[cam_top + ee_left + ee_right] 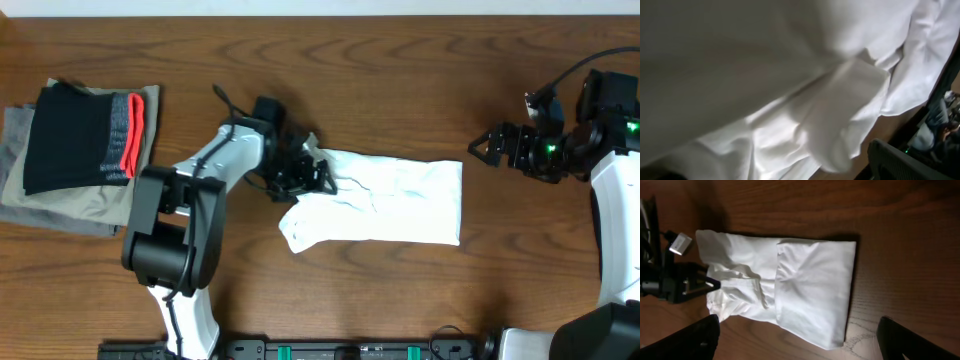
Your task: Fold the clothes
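Dark wood-grain table (420, 60), viewed from above: a white T-shirt (390, 205) lies near the middle, already folded into a long band whose long axis runs left to right. Its right end is square and flat, while its left end is rumpled and bunched. The left arm (225, 150) is the nearer one. Its jaws stand wide right at that rumpled end, with cloth filling its wrist camera's view and no pinch on the fabric to be seen. The right arm (615, 200) hangs clear beyond the shirt's right end, its jaws spread wide and empty, pointing toward the shirt. A next fold would likely carry one short end along that axis to the other. Farther left, well apart, a black garment (75, 140) rests on an olive-grey stack (50, 205).
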`<action>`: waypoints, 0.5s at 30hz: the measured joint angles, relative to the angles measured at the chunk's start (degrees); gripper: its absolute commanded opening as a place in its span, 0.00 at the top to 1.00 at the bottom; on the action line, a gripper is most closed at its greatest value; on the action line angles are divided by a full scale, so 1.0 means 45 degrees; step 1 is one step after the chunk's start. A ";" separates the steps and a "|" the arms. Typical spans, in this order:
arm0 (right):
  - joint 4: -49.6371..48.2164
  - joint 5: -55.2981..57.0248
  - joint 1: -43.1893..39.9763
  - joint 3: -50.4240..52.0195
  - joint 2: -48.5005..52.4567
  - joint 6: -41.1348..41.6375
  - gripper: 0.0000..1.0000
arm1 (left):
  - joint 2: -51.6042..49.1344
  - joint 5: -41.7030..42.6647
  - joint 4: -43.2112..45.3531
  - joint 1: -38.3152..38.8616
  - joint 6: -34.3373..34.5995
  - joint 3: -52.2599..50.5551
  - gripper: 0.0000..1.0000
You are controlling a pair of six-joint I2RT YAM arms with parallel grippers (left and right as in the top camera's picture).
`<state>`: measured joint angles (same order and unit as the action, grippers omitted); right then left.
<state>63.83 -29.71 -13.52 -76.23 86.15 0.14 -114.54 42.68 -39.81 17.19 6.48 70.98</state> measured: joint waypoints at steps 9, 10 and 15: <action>0.0029 0.0000 0.0000 0.0000 0.0000 0.0000 0.02 | 0.0049 -0.0962 0.0015 0.0262 0.0617 0.0044 0.34; 0.0029 0.0000 0.0000 0.0000 0.0000 0.0000 0.02 | 0.0049 -0.1078 0.0000 0.0267 0.0690 0.0044 0.40; 0.0053 0.0000 0.0000 0.0000 0.0000 -0.0005 0.02 | 0.0044 -0.1957 -0.0010 0.0214 0.0889 0.0015 0.68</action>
<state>64.07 -29.71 -13.52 -76.23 86.15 0.12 -114.34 33.87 -39.86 18.15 10.48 71.05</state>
